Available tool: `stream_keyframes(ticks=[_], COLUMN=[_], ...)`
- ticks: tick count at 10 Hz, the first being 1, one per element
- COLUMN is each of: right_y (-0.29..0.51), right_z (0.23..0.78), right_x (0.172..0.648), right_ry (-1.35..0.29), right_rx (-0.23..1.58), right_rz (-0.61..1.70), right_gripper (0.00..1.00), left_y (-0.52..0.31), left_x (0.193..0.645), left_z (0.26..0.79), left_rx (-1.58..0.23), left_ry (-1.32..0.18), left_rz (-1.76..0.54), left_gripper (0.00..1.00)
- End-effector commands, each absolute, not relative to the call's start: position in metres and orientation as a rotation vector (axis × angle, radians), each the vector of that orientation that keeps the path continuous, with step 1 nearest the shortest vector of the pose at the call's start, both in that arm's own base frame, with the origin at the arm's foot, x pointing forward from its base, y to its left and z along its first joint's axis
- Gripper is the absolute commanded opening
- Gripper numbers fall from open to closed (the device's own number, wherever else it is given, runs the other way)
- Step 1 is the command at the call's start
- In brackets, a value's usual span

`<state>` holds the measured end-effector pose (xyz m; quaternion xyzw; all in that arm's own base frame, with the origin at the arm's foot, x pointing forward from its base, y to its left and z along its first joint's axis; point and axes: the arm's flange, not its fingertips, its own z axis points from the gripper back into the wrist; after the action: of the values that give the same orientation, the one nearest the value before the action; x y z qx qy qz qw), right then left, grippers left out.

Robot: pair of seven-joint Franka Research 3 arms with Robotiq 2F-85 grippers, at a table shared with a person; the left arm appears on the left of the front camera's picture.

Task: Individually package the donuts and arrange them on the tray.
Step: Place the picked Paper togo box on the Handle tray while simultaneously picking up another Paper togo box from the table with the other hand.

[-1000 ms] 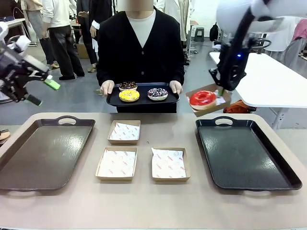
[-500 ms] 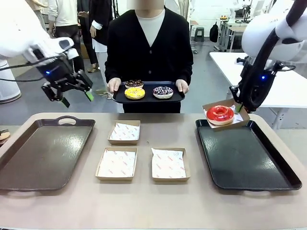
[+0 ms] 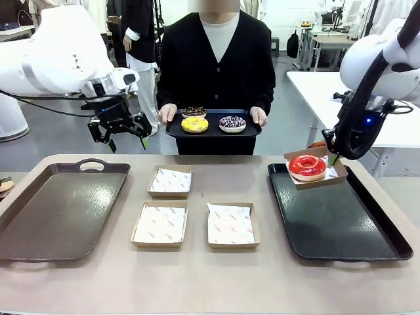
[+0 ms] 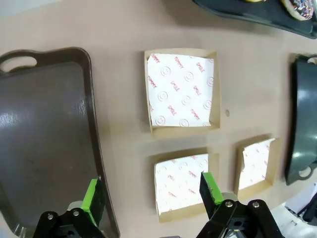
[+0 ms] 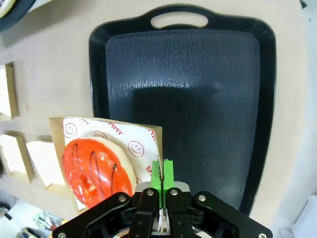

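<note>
Looks like a robotics lab, open hall: two white robot arms (image 3: 52, 62) at beige rounded counter (image 3: 197, 282), grey smooth floor (image 3: 289, 125), white tables (image 3: 315, 92) behind, people standing (image 3: 138, 39) in bkgd.

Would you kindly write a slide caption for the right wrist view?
Right gripper, shut on the wall of a cardboard box holding the red-glazed donut, over one edge of the black tray.

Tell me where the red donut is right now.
In the front view, the red donut sits in a cardboard box that the right gripper pinches by its edge, over the far corner of the black tray on the robot's right.
</note>
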<state>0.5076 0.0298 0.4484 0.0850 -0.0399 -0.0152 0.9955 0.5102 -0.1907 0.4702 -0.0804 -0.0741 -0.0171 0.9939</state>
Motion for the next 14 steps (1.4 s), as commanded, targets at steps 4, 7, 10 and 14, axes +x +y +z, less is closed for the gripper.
stream_keyframes(ticks=[4, 7, 10, 14], right_y=[0.026, 0.026, 0.026, 0.026], right_z=[0.443, 0.443, 0.443, 0.443], right_x=[0.509, 0.509, 0.509, 0.509], right_ry=[-0.071, -0.071, -0.071, -0.071], right_rx=[0.181, 0.181, 0.181, 0.181], right_rz=[-0.041, -0.041, -0.041, -0.041], right_gripper=[0.02, 0.02, 0.02, 0.02], left_y=[-0.218, -0.227, -0.224, -0.221], left_x=[0.538, 0.546, 0.548, 0.543], left_z=[0.417, 0.380, 0.363, 0.362], left_rx=[-0.082, -0.048, -0.026, -0.055], left_ry=[-0.180, -0.159, -0.184, -0.136], left_rz=[-0.050, -0.068, -0.108, -0.113], left_gripper=[1.00, 1.00, 1.00, 1.00])
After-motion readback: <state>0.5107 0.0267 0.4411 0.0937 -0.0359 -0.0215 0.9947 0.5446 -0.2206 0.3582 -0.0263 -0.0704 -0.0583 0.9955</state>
